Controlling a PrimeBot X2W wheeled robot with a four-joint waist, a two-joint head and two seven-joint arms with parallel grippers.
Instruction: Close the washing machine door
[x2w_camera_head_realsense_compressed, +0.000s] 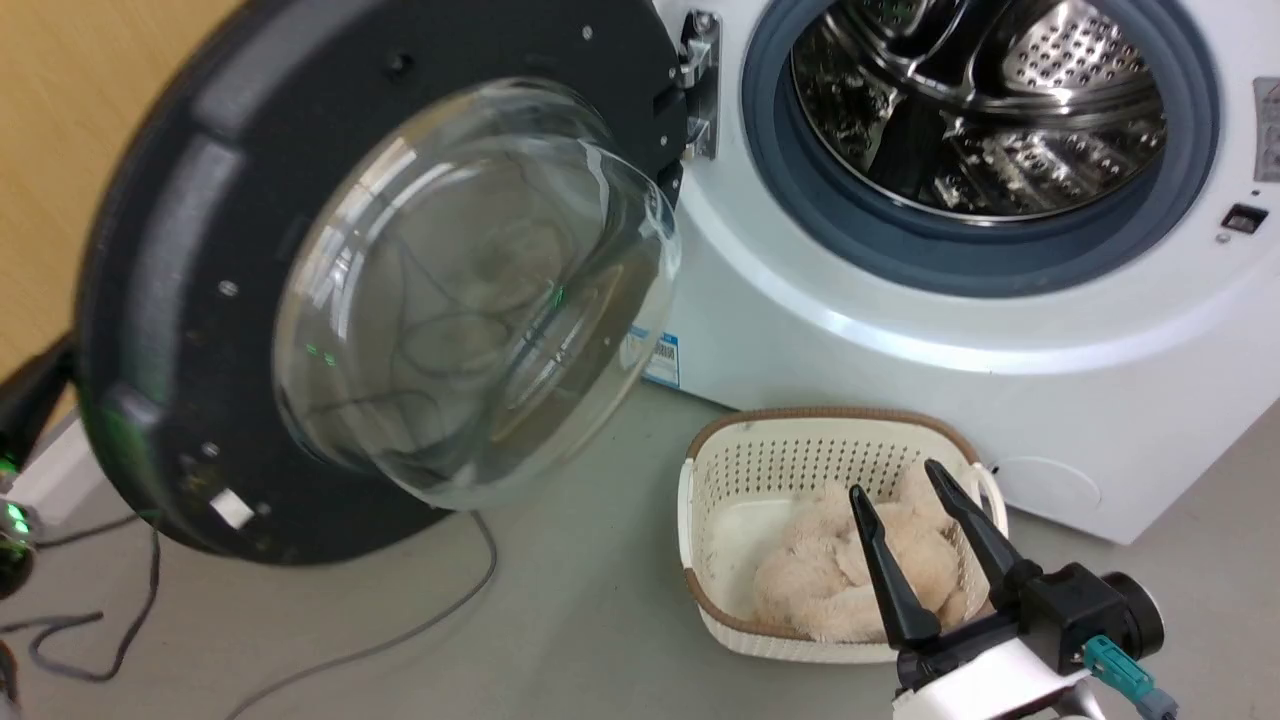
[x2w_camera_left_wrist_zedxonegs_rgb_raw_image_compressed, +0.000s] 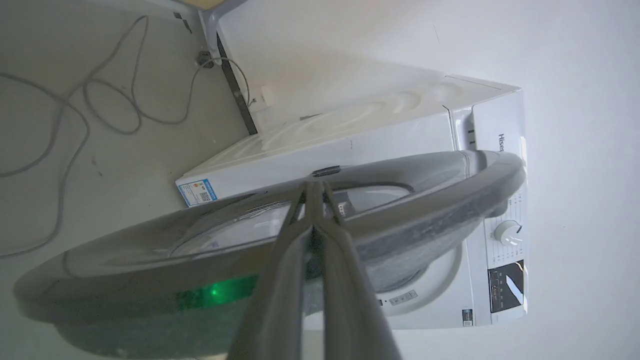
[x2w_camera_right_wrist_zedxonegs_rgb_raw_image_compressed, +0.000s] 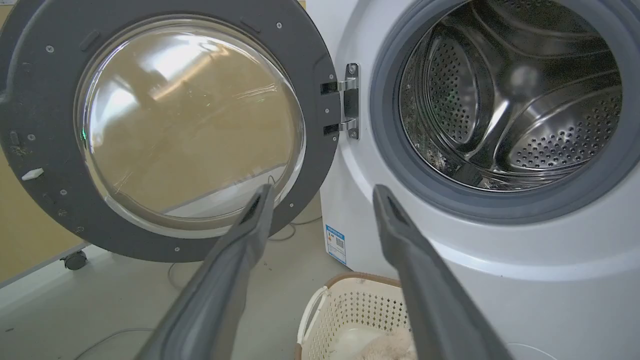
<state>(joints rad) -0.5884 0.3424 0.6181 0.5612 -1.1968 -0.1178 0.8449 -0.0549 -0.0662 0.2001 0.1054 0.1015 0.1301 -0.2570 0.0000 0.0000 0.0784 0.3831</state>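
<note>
Long dark fingers of the right gripper (x2w_camera_head_realsense_compressed: 893, 480) stand closest to the head camera at 5 o'clock, spread well apart and holding nothing. They hover over a cream perforated plastic basket (x2w_camera_head_realsense_compressed: 720, 470) with a fluffy beige cloth (x2w_camera_head_realsense_compressed: 810, 580) in it.

Filling 9 to 10 o'clock is the large round washing machine door (x2w_camera_head_realsense_compressed: 380, 290), with a wide black plastic rim around a bulging clear glass bowl. It is swung wide open. Its metal hinge (x2w_camera_head_realsense_compressed: 700, 85) is at the door's 3 o'clock edge, fixed to the white front-loading washing machine (x2w_camera_head_realsense_compressed: 850, 330). The shiny perforated steel drum (x2w_camera_head_realsense_compressed: 980, 100) gapes at 1 o'clock inside a grey rubber gasket (x2w_camera_head_realsense_compressed: 900, 250).

Seen from its own wrist, the left gripper (x2w_camera_left_wrist_zedxonegs_rgb_raw_image_compressed: 314, 184) has its fingers drawn together with nothing between them. They reach across the door's outer side towards the far rim. I cannot tell whether they touch it.

My reading is that the closing swing is barely begun. The left arm looks placed behind the door to push it.

Being round, the door has no long axis. What matters is the upright hinge line. The bowl side faces out towards the robot, away from the drum. The free edge, at the door's 9 o'clock, has nearly a full sweep to travel.

The next move calls for a steady push on the outer face, curving round the hinge towards 3 o'clock. It should end with firm pressure so the latch catches. The right gripper probably ought to draw back from the door's path.
</note>
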